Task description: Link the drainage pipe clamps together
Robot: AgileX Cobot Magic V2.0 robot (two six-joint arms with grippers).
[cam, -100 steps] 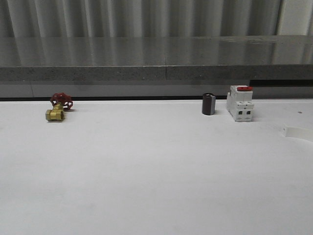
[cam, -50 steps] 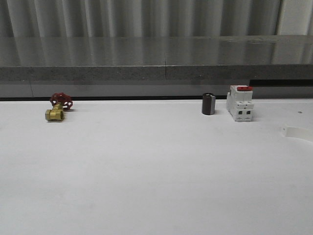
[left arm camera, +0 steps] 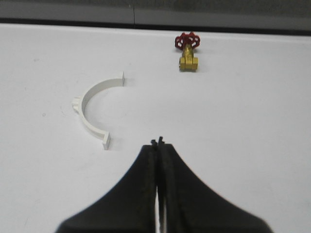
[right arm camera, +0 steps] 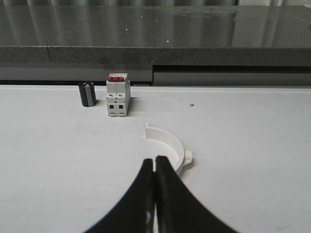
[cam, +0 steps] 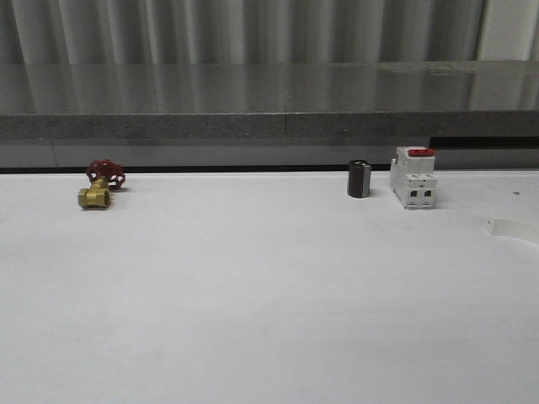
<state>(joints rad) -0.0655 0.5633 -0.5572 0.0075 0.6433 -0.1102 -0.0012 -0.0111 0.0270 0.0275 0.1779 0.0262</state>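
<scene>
Both grippers, left [left arm camera: 157,142] and right [right arm camera: 154,158], are pinched closed on nothing. One clamp half [left arm camera: 93,107] lies flat on the counter [cam: 269,295] near the brass valve [left arm camera: 187,51], the other half [right arm camera: 170,144] near the breaker [right arm camera: 117,95].

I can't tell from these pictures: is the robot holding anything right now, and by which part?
Nothing. The left gripper and right gripper are shut empty, with each white clamp half lying loose on the table.
</scene>
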